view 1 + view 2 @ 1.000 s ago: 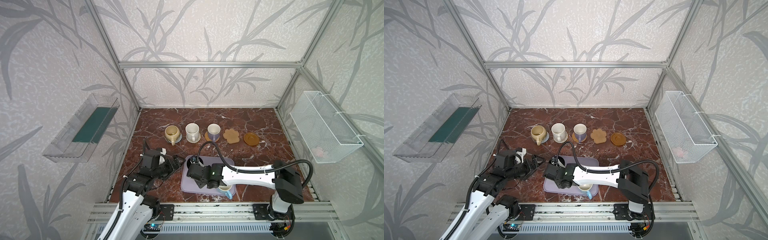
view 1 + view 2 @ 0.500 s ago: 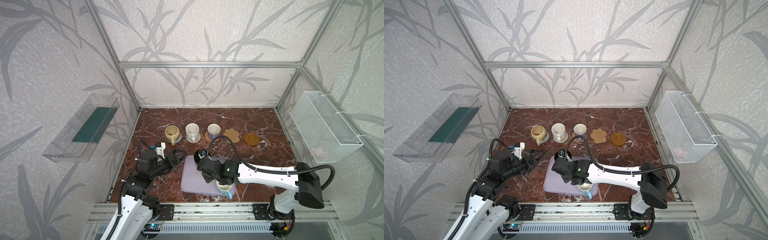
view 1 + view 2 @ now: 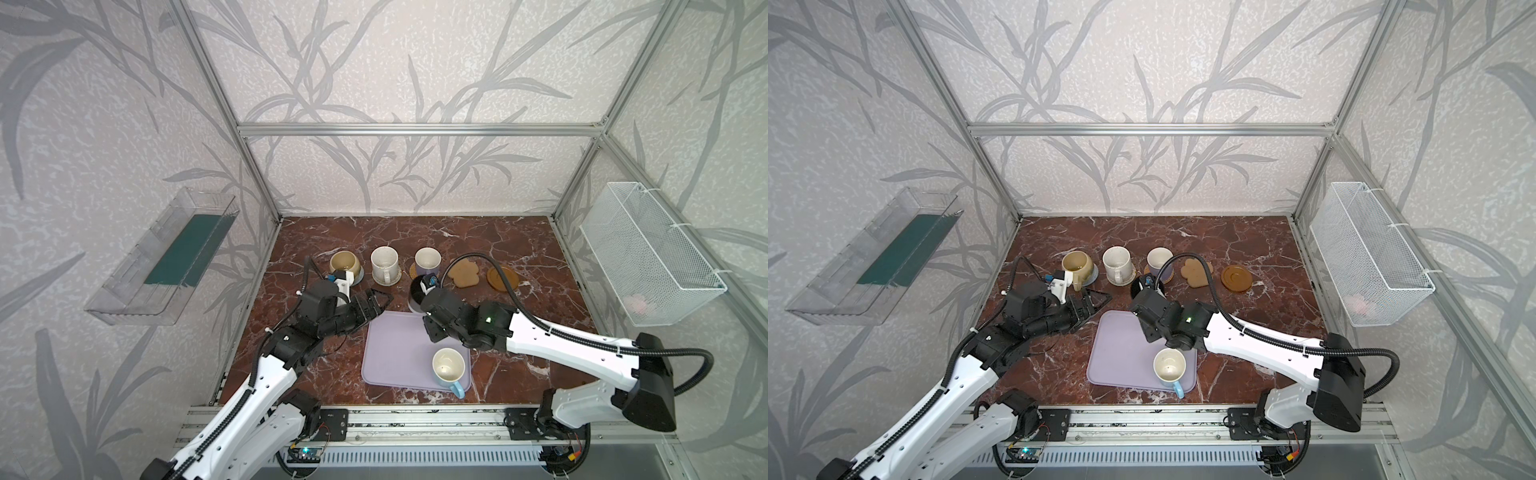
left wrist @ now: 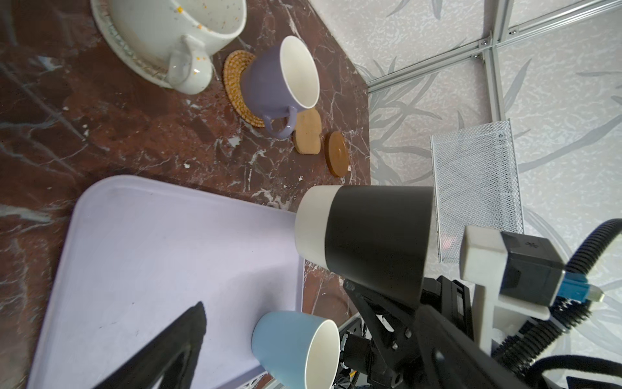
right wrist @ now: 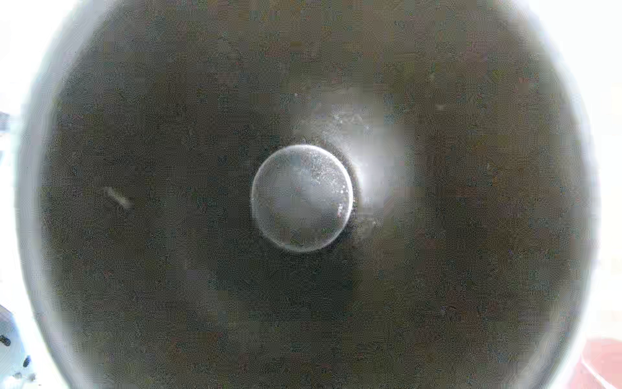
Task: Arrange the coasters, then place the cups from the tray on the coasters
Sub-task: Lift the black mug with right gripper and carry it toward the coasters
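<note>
My right gripper (image 3: 420, 296) is shut on the black cup (image 3: 414, 294), holding it upright in the air just past the far edge of the lavender tray (image 3: 395, 353). The right wrist view shows only that cup's dark inside (image 5: 303, 198). A light blue cup (image 3: 448, 368) stands on the tray's near right corner. At the back, a beige cup (image 3: 344, 262), a speckled cup (image 3: 384, 264) and a lavender cup (image 3: 428, 259) each sit on a coaster. The paw coaster (image 3: 465, 272) and the brown coaster (image 3: 503, 277) are bare. My left gripper (image 3: 374, 300) is open and empty, left of the tray.
A clear plastic bin (image 3: 166, 257) hangs on the left wall and a white wire basket (image 3: 648, 257) on the right wall. The right arm's black cable (image 3: 478, 259) arches over the paw coaster. Aluminium frame posts border the marble tabletop (image 3: 519, 249).
My right gripper has lifted the black cup off the tray's far left corner and carried it toward the back row. The left gripper has moved slightly back and right, still open.
</note>
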Robot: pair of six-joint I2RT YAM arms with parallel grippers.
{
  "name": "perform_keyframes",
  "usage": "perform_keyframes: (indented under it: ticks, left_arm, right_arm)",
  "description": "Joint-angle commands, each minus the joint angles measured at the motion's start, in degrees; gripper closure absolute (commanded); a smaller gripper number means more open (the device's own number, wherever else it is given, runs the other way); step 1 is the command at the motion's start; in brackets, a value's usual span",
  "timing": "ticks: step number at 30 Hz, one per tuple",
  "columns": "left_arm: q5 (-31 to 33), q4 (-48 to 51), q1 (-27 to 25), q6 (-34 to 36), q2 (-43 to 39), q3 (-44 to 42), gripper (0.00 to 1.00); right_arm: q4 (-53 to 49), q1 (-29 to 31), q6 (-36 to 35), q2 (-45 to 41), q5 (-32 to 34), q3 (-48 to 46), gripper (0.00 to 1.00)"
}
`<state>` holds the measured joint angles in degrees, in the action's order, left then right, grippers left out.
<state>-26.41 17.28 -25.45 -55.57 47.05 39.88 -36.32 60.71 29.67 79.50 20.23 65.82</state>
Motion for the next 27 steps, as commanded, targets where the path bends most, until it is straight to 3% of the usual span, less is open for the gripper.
perform_keyframes:
  ticks: [1, 13, 27]
  left_arm:
    - [1.7, -3.2, -0.9, 2.1, 2.3, 3.2, 0.01]
    - [2.7, -1.5, -5.4, 6.7, 14.5, 13.7, 0.01]
    - [1.1, 1.3, -10.2, 10.4, 33.4, 29.4, 0.0]
  right_arm:
    - [-0.4, -3.9, -1.5, -4.5, 0.5, -0.5, 1.0]
    - [-3.6, -18.6, -4.9, -8.0, -6.8, -2.2, 1.0]
    - [0.2, -28.0, -5.6, 0.8, -8.0, -0.4, 1.0]
